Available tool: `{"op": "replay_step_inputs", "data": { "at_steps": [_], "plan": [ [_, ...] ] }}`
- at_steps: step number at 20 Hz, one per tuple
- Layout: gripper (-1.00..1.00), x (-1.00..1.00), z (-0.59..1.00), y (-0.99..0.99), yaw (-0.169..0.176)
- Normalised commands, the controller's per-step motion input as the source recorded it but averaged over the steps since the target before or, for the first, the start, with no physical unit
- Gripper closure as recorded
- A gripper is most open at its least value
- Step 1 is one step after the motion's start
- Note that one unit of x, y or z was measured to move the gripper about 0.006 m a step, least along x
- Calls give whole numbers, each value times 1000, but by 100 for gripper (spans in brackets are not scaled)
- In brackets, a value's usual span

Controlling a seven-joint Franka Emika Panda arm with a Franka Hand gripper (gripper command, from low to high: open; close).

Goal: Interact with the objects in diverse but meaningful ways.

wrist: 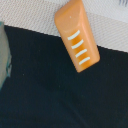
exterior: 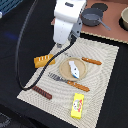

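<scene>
Lying diagonal: orange bread loaf point(wrist: 76, 35)

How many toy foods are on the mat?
4: bread loaf at the exterior view's left, fish on the plate, sausage near the front-left corner, carton at the front edge. The arm may hide more.

- Exterior view is low-res and soft all over — I can't read the print on the yellow carton point(exterior: 77, 106).
- Lighting there is even and fairly bright on the pale mat point(exterior: 105, 75); the dark table surface point(exterior: 12, 60) swallows detail.
- White arm housing point(exterior: 67, 22) is close to blown out, edges smeared.
- Shadows look soft and short, no hard directional source I can pick out.
- Wrist view is sharper — bread loaf point(wrist: 77, 35) sits in the upper middle with fuzzy edges, its white score marks still legible.
- Dark cloth in the wrist view point(wrist: 50, 85) is noisy and underexposed, no glare.
</scene>
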Motion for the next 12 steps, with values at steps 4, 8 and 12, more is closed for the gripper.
{"op": "replay_step_inputs", "data": {
  "at_steps": [4, 8, 12],
  "plan": [
    [-100, -1000, -545, -54, 1],
    [-100, -989, -322, -82, 32],
    [-100, -683, -156, 0, 151]
  ]
}}
